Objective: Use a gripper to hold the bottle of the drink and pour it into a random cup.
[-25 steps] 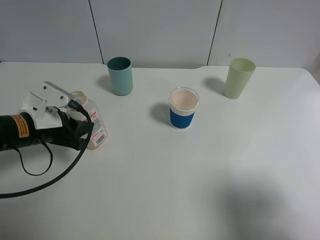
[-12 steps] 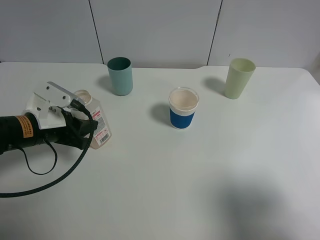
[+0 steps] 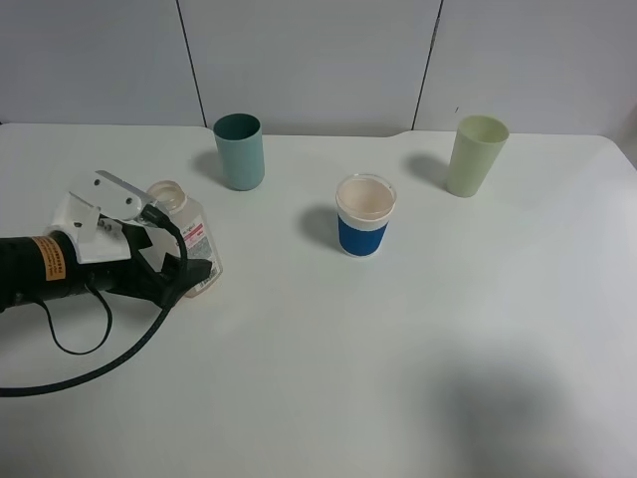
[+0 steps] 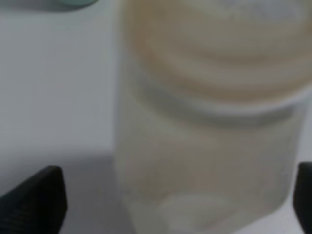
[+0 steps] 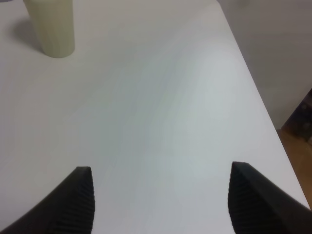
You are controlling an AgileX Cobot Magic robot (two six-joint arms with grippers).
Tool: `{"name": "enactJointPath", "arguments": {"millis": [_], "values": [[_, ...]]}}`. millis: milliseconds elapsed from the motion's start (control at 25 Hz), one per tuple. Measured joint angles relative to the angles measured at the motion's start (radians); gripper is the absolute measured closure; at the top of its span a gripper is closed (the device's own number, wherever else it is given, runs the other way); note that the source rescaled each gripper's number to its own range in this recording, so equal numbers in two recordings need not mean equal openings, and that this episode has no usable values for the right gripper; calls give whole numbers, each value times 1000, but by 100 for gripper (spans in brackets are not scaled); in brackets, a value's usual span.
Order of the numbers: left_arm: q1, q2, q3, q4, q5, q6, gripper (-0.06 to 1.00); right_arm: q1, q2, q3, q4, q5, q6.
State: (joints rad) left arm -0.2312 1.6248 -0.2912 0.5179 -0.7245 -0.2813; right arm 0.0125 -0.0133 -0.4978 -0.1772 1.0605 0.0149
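Observation:
The clear bottle (image 3: 192, 239) with a white and red label stands upright at the left of the table. My left gripper (image 3: 189, 263) is open, with one finger on each side of the bottle's lower body. In the left wrist view the bottle (image 4: 209, 122) fills the picture, blurred and pale, between the two black fingertips (image 4: 36, 200). There is a gap on one side. I cannot make out any dark drink inside. The teal cup (image 3: 240, 150) stands behind and to the right of the bottle. My right gripper (image 5: 163, 204) is open and empty over bare table.
A white cup with a blue band (image 3: 365, 215) stands mid-table. A taller pale yellow-green cup (image 3: 476, 154) stands at the back right and also shows in the right wrist view (image 5: 51, 27). The table's right edge (image 5: 263, 112) is near the right gripper.
My left gripper has opened. The bottle has shifted slightly right. The cups have not moved.

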Motion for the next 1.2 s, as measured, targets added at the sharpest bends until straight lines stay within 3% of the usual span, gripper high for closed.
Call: {"name": "enactJointPath", "arguments": {"millis": [240,440,560,920,1200], "values": [[0,-79,1,3,56,-18,-4,0,0,0,0,0,0],[-22,-207,3,3,195,-77,-5,0,0,0,0,0,0],[-57,-308,3,-11,315,-101,-5,0,0,0,0,0,0],[-137,-572,-13,-165,662,-106,-5,0,0,0,0,0,0],[-139,-711,-171,-204,1049,-95,-5,0,0,0,0,0,0]]}}
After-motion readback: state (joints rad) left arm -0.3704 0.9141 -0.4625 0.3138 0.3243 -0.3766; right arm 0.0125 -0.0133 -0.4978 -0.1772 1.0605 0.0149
